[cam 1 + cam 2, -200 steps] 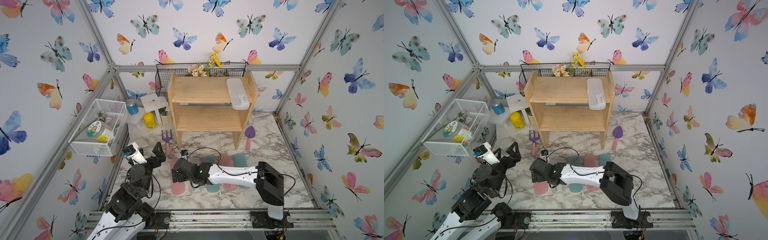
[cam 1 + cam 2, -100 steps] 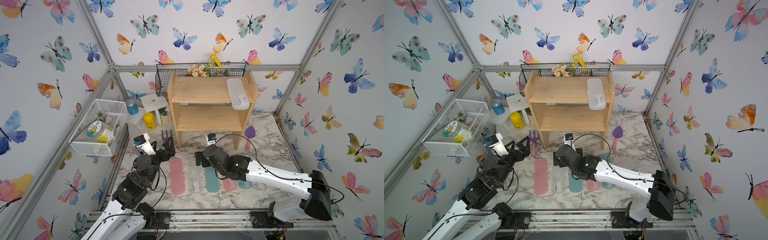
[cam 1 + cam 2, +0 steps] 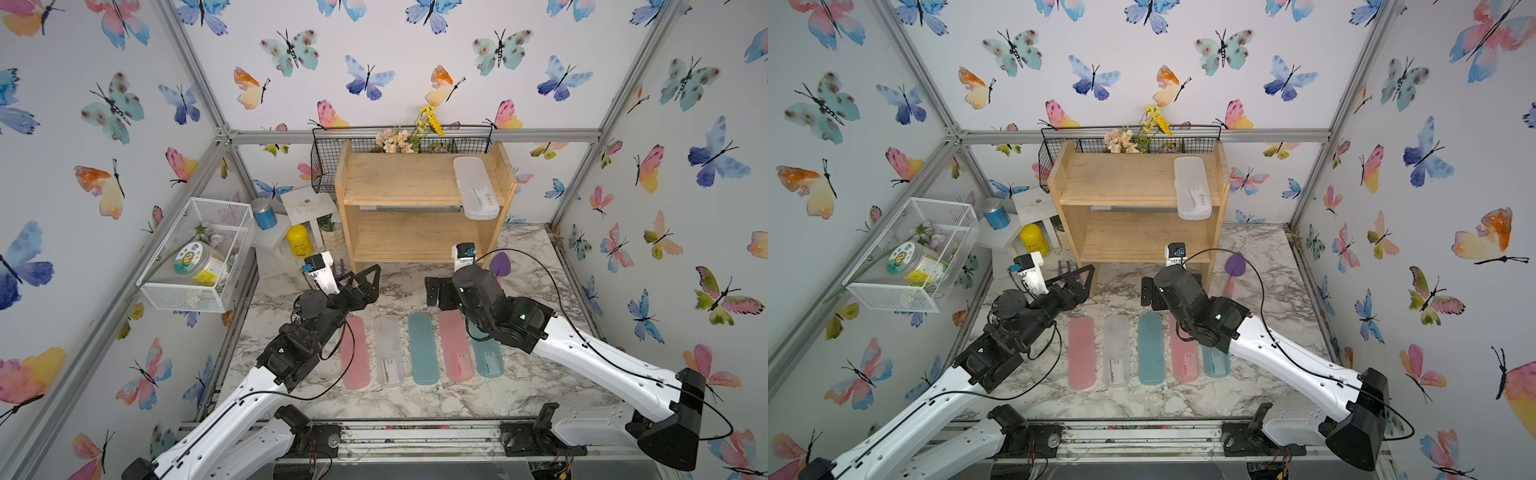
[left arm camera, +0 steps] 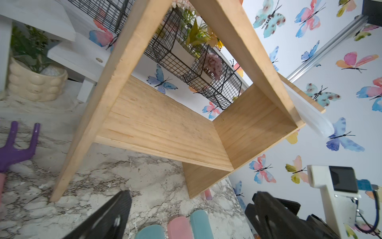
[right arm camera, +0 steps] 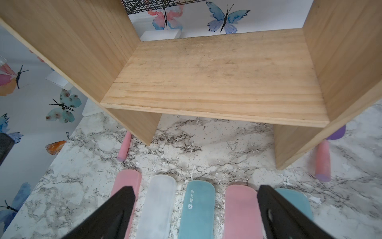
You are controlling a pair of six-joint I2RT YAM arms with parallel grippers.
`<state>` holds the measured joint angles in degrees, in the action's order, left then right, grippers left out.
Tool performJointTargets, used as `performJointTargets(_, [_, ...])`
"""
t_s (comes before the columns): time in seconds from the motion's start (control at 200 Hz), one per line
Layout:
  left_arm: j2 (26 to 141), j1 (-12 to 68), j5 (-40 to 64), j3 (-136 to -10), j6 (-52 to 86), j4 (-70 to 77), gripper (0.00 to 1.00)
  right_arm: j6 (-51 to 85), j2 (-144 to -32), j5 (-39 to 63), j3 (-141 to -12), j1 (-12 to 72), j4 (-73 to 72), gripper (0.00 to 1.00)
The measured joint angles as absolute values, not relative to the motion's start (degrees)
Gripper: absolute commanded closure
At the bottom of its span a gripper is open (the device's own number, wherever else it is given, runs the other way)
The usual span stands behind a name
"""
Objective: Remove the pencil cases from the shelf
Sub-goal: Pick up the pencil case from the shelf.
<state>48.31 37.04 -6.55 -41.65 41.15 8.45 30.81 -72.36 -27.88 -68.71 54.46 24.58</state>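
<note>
The wooden shelf (image 3: 419, 195) (image 3: 1133, 187) stands at the back. One frosted white pencil case (image 3: 475, 193) (image 3: 1192, 193) lies on its top tier at the right and overhangs the front edge (image 4: 310, 115). The lower tier (image 5: 217, 78) is bare. Several pencil cases lie side by side on the marble in front: pink (image 3: 355, 353), white (image 3: 388, 351), teal (image 3: 423, 349), pink (image 3: 455, 347), teal (image 3: 488, 361). My left gripper (image 3: 368, 284) (image 4: 191, 196) is open and empty near the shelf's left leg. My right gripper (image 3: 436, 291) (image 5: 195, 189) is open and empty above the row's far ends.
A black wire basket (image 3: 399, 143) with flowers hangs behind the shelf. A white mesh basket (image 3: 199, 253) with a jar hangs on the left wall. A yellow can (image 3: 299, 241), a purple fork (image 4: 14, 149) and a purple trowel (image 3: 498, 264) lie beside the shelf's legs.
My right arm has swung from the left of the table to the right, and its gripper now faces the shelf. My left arm has reached forward toward the shelf's left leg.
</note>
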Motion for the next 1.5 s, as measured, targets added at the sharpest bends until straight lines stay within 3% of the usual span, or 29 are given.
performJointTargets(0.791, [70.0, 42.5, 2.42, -47.22, 50.43, 31.53, 0.01, 25.36, -64.79, -29.63, -71.94, 47.57, 29.04, 0.01])
performJointTargets(1.497, [89.84, 44.77, 12.64, -72.23, 62.3, 43.38, 0.01, 18.74, -58.59, -38.3, -78.67, 37.52, 34.81, 0.01])
